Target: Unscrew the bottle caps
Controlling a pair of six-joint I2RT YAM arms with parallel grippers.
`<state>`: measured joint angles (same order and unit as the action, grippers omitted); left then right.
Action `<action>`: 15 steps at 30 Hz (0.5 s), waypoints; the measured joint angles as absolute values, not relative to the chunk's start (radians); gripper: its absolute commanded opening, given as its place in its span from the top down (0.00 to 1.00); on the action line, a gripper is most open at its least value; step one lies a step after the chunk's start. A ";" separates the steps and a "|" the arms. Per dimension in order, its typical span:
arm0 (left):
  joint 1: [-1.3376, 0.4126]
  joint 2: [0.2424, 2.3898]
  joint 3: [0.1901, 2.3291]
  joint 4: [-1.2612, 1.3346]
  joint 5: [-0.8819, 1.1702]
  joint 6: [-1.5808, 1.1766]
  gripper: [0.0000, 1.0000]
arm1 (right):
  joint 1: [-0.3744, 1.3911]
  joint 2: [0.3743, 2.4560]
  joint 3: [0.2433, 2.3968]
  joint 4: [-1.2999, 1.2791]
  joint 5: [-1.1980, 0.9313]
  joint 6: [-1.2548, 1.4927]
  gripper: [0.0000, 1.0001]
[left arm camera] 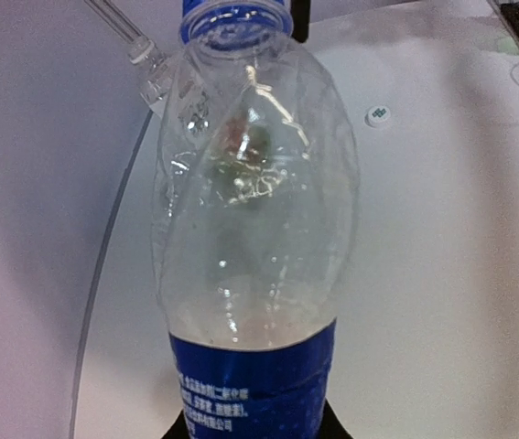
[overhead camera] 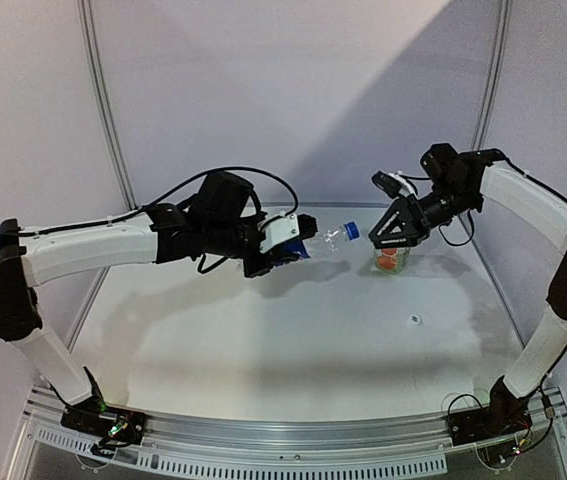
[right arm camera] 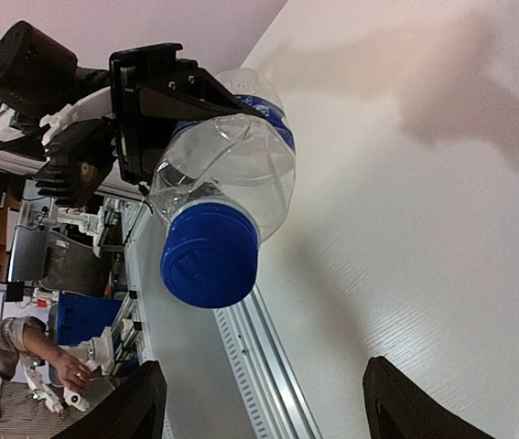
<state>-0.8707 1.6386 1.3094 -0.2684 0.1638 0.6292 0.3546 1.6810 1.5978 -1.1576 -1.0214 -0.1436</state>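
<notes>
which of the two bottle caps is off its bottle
The small white round plastic cap, lying loose on the table; the blue cap sits on its clear bottle.

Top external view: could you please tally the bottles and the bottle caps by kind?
Bottles: 2 (Pepsi bottle, wider bottle with an orange-green label)
Caps: 2 (blue cap on the Pepsi bottle, white cap loose on the table)
Total: 4

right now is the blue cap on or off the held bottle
On: the round blue plastic cap covers the neck of the clear plastic bottle.
</notes>
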 measured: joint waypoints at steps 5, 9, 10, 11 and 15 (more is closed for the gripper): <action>-0.875 1.639 1.309 -0.226 0.147 0.661 0.94 | 0.366 1.689 1.571 -1.113 -1.083 -0.062 0.27; -0.881 1.639 1.309 -0.220 0.145 0.675 0.92 | 0.366 1.702 1.571 -1.073 -1.112 -0.016 0.27; -0.884 1.639 1.309 -0.221 0.145 0.679 0.92 | 0.366 1.705 1.571 -1.061 -1.120 -0.001 0.27; -0.886 1.639 1.309 -0.221 0.146 0.682 0.92 | 0.366 1.708 1.571 -1.050 -1.130 0.014 0.27; -0.890 1.645 1.309 -0.221 0.149 0.687 0.92 | 0.366 1.716 1.573 -1.007 -1.162 0.066 0.31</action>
